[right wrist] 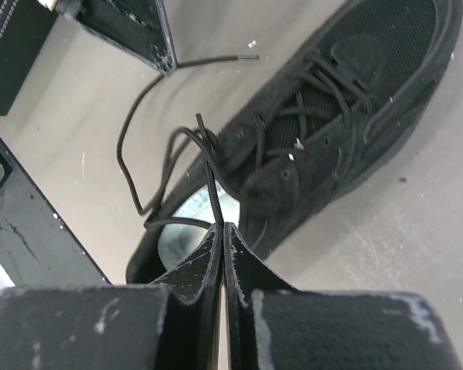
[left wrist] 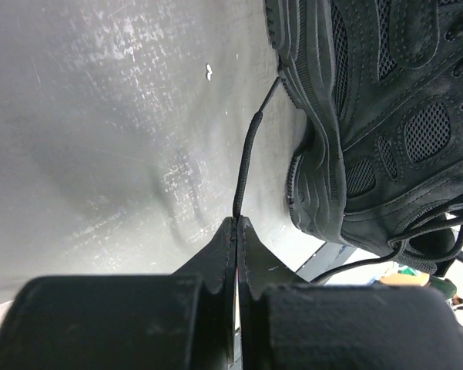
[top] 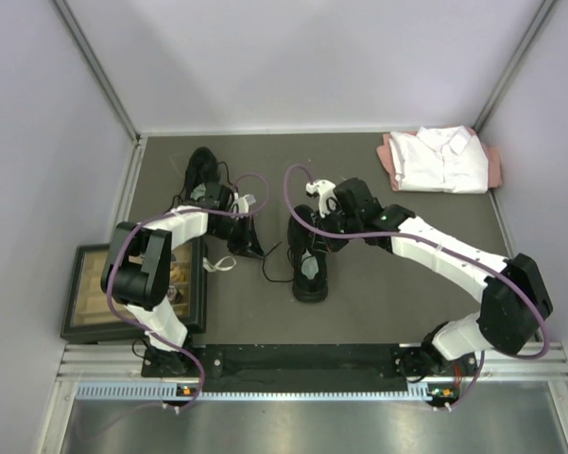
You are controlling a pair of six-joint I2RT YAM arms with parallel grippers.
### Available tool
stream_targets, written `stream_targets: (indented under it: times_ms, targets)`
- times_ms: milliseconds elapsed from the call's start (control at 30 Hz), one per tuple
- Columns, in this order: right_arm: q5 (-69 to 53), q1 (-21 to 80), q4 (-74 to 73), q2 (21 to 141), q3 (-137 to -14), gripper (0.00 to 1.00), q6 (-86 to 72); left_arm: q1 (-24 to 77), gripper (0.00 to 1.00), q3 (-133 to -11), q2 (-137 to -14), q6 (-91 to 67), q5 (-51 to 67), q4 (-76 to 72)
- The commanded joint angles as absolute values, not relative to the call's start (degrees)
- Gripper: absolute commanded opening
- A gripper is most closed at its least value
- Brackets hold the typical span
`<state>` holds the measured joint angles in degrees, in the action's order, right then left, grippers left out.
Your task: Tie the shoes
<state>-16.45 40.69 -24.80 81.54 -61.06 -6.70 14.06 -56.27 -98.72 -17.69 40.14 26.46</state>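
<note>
We see both arms bent at the elbow, forearms angled inward over the table (top: pixel 387 284). The left gripper (left wrist: pixel 237 222) has its jaws pinched fully together on a lace (left wrist: pixel 246 154), which runs up to the sole edge of a black shoe (left wrist: pixel 370 116) just beside it. The right gripper (right wrist: pixel 219 228) is likewise clamped tight on a lace strand (right wrist: pixel 208 166) of the centre shoe (top: pixel 312 270), with its grey insole (right wrist: pixel 186 220) showing. The far-left shoe (top: pixel 203 168) lies near the left wrist.
</note>
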Motion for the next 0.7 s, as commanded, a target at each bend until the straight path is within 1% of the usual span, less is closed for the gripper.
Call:
stream_targets:
  times_ms: [0, 100, 133, 167, 200, 267, 300, 400, 467, 500, 600, 667]
  targets:
    - [-16.08, 41.92, -21.8, 83.32, -65.39, 0.0, -8.26, 14.41, 0.0, -55.28, -96.06, -17.67, 41.66, 24.08]
    - [-15.91, 42.45, -21.09, 84.72, -66.0, 0.0, -8.35, 14.41, 0.01, -55.02, -95.8, -17.4, 41.92, 24.08]
    - [-16.0, 42.45, -21.01, 85.34, -66.18, 0.0, -8.52, 14.41, 0.07, -55.11, -95.89, -17.14, 41.84, 24.26]
    - [-16.08, 42.54, -20.83, 85.78, -66.44, 0.0, -8.44, 14.41, 0.15, -55.11, -95.8, -16.88, 42.01, 24.78]
    - [-16.08, 42.71, -20.83, 86.13, -66.62, 0.0, -8.61, 14.41, 0.2, -55.37, -95.71, -16.18, 41.75, 25.31]
    - [-16.43, 42.8, -20.74, 86.92, -66.8, 0.0, -8.52, 13.89, 0.26, -55.37, -95.1, -15.38, 41.83, 25.93]
    - [-16.52, 42.72, -20.83, 87.1, -66.8, 0.0, -8.53, 13.63, 0.32, -55.2, -94.23, -14.86, 42.45, 25.75]
    - [-16.87, 42.89, -21.27, 87.28, -66.62, 0.0, -8.44, 11.7, 0.42, -54.5, -91.6, -15.03, 44.46, 23.31]
    - [-16.88, 42.98, -21.18, 87.19, -66.1, 0.0, -8.35, 10.12, 0.46, -53.71, -90.44, -16.16, 47.27, 20.84]
    - [-16.96, 43.07, -21.01, 87.1, -65.92, 0.0, -8.35, 9.93, 0.53, -53.53, -90.0, -18.09, 48.85, 18.31]
    - [-16.7, 43.07, -20.83, 87.1, -65.66, 0.0, -8.35, 10.19, 0.6, -52.48, -91.05, -24.33, 53.51, 13.73]
    - [-16.7, 43.07, -20.66, 87.19, -65.57, 0.0, -8.53, 10.54, 0.62, -51.34, -91.84, -28.8, 55.8, 9.07]
